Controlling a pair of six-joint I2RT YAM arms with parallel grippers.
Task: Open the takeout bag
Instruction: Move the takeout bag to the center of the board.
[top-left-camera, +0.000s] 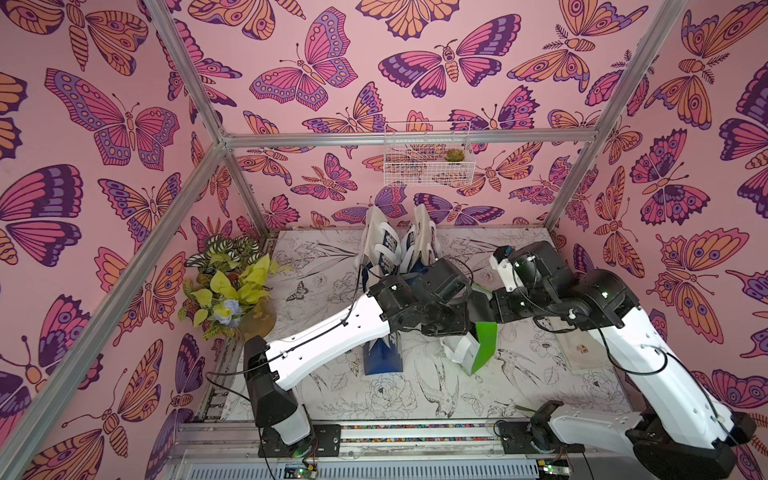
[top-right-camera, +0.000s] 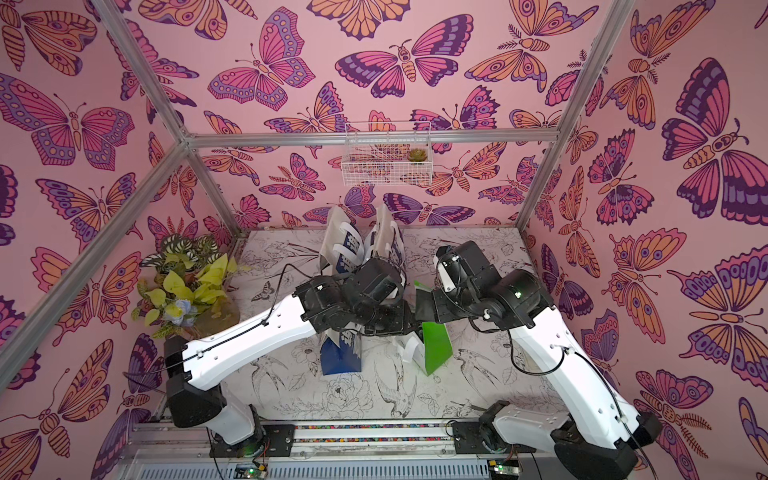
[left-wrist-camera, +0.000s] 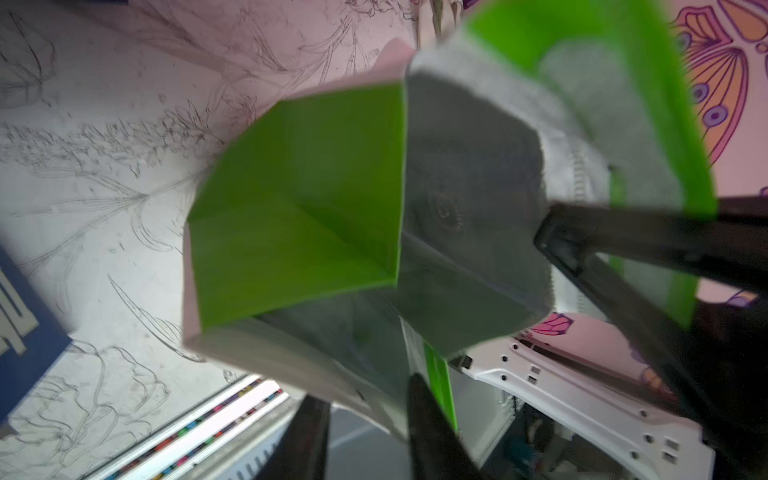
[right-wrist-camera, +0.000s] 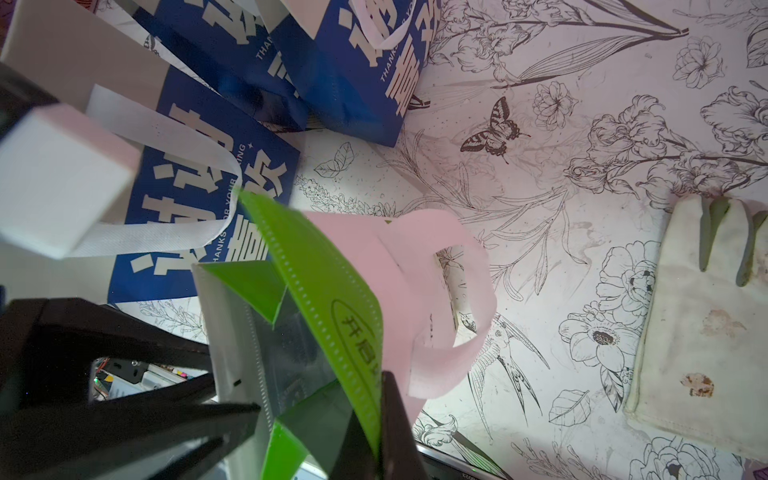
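The takeout bag (top-left-camera: 484, 345) (top-right-camera: 436, 349) is green outside and silver-grey inside, with pale handles (right-wrist-camera: 436, 291). It stands mid-table between my two wrists, which hide both grippers in both top views. In the right wrist view my right gripper (right-wrist-camera: 374, 399) is shut on the bag's green rim (right-wrist-camera: 316, 291). In the left wrist view, which is blurred, the bag (left-wrist-camera: 299, 208) hangs with its mouth partly spread. My left gripper (left-wrist-camera: 365, 390) has its fingers a little apart. They stand astride the opposite pale wall, which lies against one finger (left-wrist-camera: 432, 428).
A blue printed bag (top-left-camera: 380, 357) stands just left of the green one. Two more blue bags (top-left-camera: 386, 249) (top-left-camera: 419, 245) stand at the back. A potted plant (top-left-camera: 228, 286) fills the left edge. A stained white glove (right-wrist-camera: 706, 332) lies on the right. A wire basket (top-left-camera: 428, 153) hangs on the back wall.
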